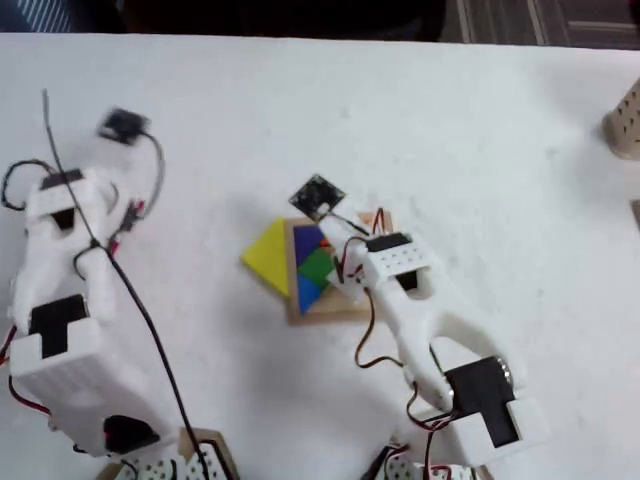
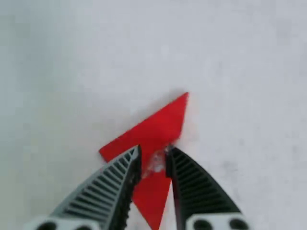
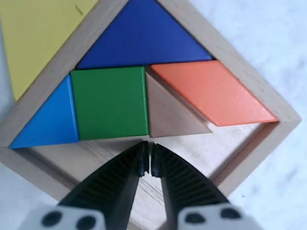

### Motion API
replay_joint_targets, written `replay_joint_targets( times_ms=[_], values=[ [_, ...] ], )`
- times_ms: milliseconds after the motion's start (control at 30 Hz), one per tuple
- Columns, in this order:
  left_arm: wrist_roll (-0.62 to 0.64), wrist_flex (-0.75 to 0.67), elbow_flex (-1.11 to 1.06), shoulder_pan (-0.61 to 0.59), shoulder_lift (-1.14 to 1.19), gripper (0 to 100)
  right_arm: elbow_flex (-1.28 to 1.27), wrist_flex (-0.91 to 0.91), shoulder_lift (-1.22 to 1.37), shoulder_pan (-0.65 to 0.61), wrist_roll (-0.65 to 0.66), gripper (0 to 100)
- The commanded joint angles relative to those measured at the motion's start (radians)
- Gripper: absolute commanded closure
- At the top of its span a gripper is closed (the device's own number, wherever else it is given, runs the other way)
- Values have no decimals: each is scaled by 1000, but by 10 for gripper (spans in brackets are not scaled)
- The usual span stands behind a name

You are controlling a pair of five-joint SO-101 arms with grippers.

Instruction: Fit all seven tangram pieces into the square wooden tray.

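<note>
Tangram pieces fill part of the square wooden tray (image 1: pixel 322 312) at the middle of the table (image 1: pixel 450 120): dark blue triangle (image 3: pixel 144 38), green square (image 3: pixel 109 101), light blue triangle (image 3: pixel 50 122), orange parallelogram (image 3: pixel 216 93) and plain wood triangle (image 3: pixel 168 115). You find the yellow triangle (image 1: pixel 268 257) just left of the tray, against its rim. Your right gripper (image 3: pixel 147 160) hangs over the bare tray floor, its claw closed together and holding nothing. The red triangle (image 2: pixel 153 129) lies on the table under your left gripper (image 2: pixel 153 160), well left of the tray; you cannot tell if that claw grips it.
</note>
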State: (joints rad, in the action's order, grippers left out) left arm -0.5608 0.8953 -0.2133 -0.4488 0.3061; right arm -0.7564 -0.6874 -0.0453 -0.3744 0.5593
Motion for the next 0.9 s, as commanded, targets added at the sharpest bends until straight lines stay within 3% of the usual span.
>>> replay_joint_targets(
  times_ms=[0,67,233,567,867],
  values=[
    [457,120,127,-88,-19,801,25,-10,1,-22,14,981],
    [526,153,140,-102,-12,723,25,-10,1,-22,14,981],
    [318,153,123,-120,-8,549,25,-12,1,-22,14,981],
    [212,89,170,-122,99,579,25,-12,1,-22,14,981],
    [11,89,319,-113,271,609,25,-10,1,-22,14,981]
  ],
)
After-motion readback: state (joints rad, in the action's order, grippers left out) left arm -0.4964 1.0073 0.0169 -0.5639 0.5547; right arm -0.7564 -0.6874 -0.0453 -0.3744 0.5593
